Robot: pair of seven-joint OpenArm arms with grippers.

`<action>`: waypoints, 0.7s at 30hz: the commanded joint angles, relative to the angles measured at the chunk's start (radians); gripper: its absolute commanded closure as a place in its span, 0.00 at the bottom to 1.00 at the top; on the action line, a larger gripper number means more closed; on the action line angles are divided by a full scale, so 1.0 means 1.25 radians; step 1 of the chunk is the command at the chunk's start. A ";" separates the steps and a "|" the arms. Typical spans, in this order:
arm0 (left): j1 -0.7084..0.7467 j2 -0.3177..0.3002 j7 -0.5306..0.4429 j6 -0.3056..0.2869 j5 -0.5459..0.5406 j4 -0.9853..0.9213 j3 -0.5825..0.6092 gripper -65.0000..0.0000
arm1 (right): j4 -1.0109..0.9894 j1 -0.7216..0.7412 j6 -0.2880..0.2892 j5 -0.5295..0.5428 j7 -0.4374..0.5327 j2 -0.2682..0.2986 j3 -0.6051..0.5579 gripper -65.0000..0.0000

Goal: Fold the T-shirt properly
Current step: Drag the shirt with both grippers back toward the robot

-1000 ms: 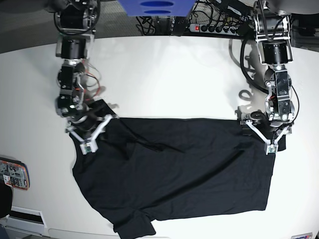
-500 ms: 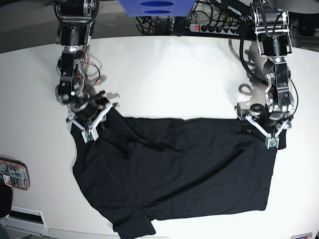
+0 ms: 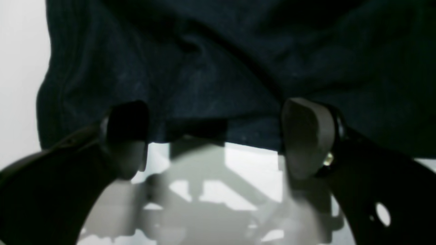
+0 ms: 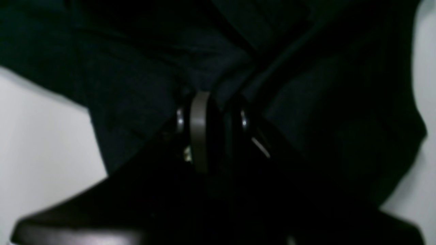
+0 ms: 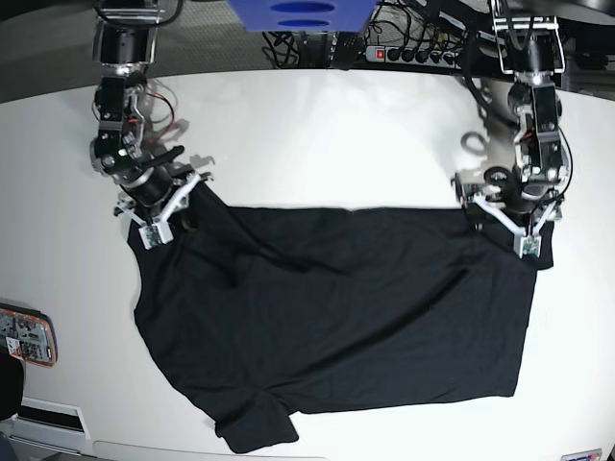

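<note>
White tabletop (image 5: 317,134), bright and evenly lit. Dark strip with coiled cables (image 5: 394,43) along its far edge, blue item (image 5: 302,14) at center. Bottom left: transparent case (image 5: 27,334), contents unclear

This looks like a robotics lab or workshop: a white-topped table (image 5: 288,134), black cabling (image 5: 283,50) along its far edge, and a circuit board (image 5: 27,334) at left.

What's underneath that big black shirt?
Around the edges of the T-shirt you see the white tabletop it lies on. Whatever else might be beneath the cloth is covered, so I can't tell.
</note>
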 commanded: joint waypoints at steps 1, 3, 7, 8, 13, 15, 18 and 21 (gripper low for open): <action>0.018 -0.008 0.055 0.001 0.025 0.019 -0.013 0.06 | 0.009 -0.014 -0.013 -0.035 -0.047 0.012 0.015 0.84; 0.042 -0.006 0.056 0.001 0.023 0.047 -0.034 0.06 | 0.023 -0.019 -0.013 -0.035 -0.047 0.015 0.033 0.84; 0.066 -0.006 0.056 0.001 0.025 0.056 -0.041 0.06 | 0.036 -0.058 -0.012 -0.035 -0.045 0.023 0.059 0.84; 0.070 -0.006 0.056 0.001 0.025 0.056 -0.041 0.06 | 0.036 -0.070 -0.012 -0.035 -0.045 0.023 0.063 0.84; 0.093 -0.006 0.055 0.001 0.025 0.057 -0.042 0.06 | 0.036 -0.098 -0.012 -0.033 -0.013 0.023 0.064 0.84; 0.093 -0.006 0.055 0.001 0.025 0.057 -0.042 0.06 | 0.036 -0.122 -0.012 0.003 -0.013 0.029 0.064 0.84; 0.093 -0.006 0.055 0.001 0.025 0.057 -0.042 0.06 | 0.036 -0.155 -0.012 0.097 -0.018 0.038 0.064 0.84; 0.096 -0.006 0.055 0.001 0.025 0.058 -0.042 0.06 | 0.036 -0.188 -0.012 0.118 -0.016 0.038 0.064 0.84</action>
